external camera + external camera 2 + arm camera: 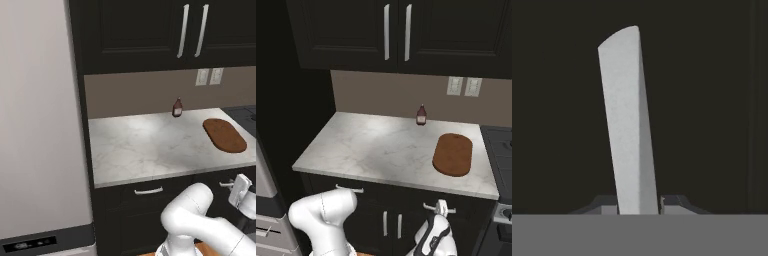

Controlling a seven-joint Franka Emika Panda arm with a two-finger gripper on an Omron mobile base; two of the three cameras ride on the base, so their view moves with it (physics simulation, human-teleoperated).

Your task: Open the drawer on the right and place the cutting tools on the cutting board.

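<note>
The right drawer [468, 199] sits under the counter's front edge, black-fronted and closed. Its short silver bar handle [628, 120] runs up the hand view between my two fingertips [675, 202], which press against its sides. My gripper [440, 204] is shut on that handle [226, 184], just below the counter at the right. The reddish-brown oval cutting board [224, 135] lies flat on the marble counter [376, 147] at its right end, board [452, 154] bare. The cutting tools are hidden.
A small dark red bottle [421, 115] stands at the back wall. The left drawer's handle [148, 191] is under the counter edge. A tall grey fridge [40, 125] rises at the left, a stove [500, 150] at the right. Upper cabinets [396, 32] hang overhead.
</note>
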